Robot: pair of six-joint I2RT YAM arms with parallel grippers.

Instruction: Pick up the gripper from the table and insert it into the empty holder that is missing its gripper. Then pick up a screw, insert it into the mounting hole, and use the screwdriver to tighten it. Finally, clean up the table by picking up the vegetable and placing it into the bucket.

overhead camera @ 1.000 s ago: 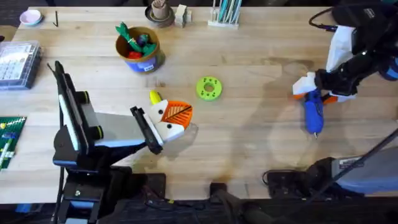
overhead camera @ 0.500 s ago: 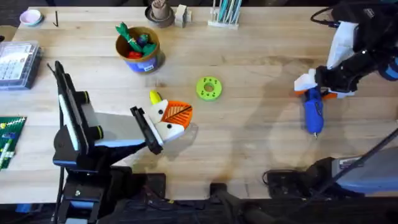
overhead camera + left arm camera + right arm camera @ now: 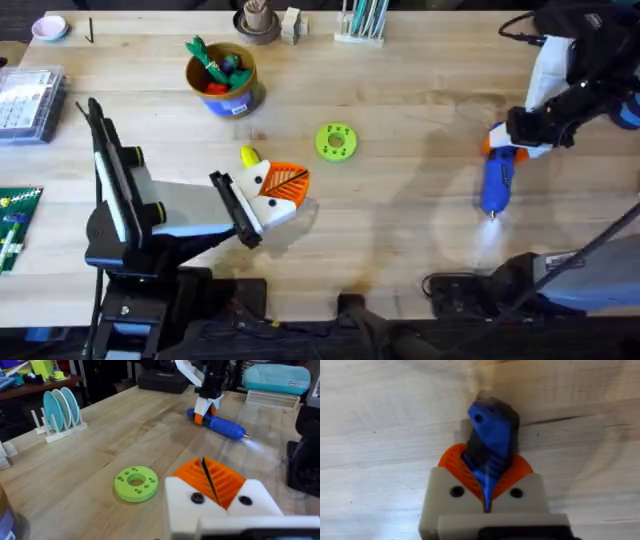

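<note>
Wood table, light grain, clutter along the far edge: dish rack, small holder, pink bowl at far left. Right gripper is at the right side, closed on the rear end of the blue screwdriver; the wrist view shows the orange pads clamped either side of the blue body. Screwdriver angles toward the near edge, tip down, a light spot on the wood just beyond it, so probably switched on or being carried toward the work. Held at the back end likely so the thin tip stays free to reach a screw.

Left gripper sits near the table middle, fingers shut together with orange pads meeting, holding nothing I can see. Yellow vegetable lies just beside it on the far side, touching or nearly so, cannot tell. Green disc with holes sits flat to the right of that, apart from both arms.

Bucket stands far left of centre, upright, already holding red and green toy vegetables; the yellow one is not in it yet. Clear parts box at the left edge, contents too small to tell. Cleanup step judged not done.
</note>
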